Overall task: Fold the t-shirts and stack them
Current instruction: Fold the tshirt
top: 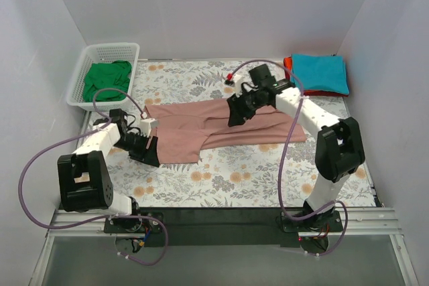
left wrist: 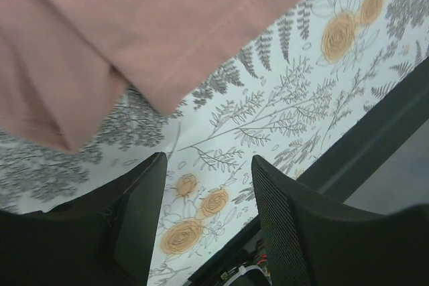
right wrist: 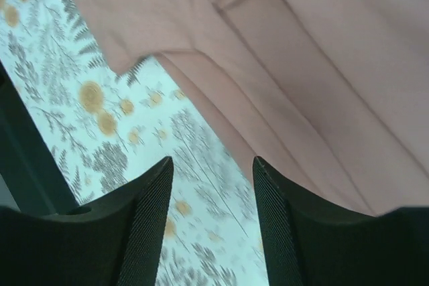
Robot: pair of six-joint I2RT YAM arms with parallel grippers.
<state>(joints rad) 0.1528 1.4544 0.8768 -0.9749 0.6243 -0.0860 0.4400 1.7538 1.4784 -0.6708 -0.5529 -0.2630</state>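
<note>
Pink tee lies half-folded mid-counter. Left jaws, by its left end, and right jaws, above its middle, gape empty. Folding step in hand; the next move likely needs a fresh pinch on an edge.

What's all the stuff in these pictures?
dusty-pink cotton t-shirt: one, pink, partly folded mid-table
green cotton t-shirt: one, green, in basket
white plastic mesh basket: one, white, far-left corner
teal folded t-shirt: one, teal, far-right corner
red-orange t-shirt: one, red-orange, under teal one
floral table cloth: one, grey-and-orange flowers, covering table
left gripper: one, black, open, at pink shirt's near-left edge
right gripper: one, black, open, over pink shirt
</note>
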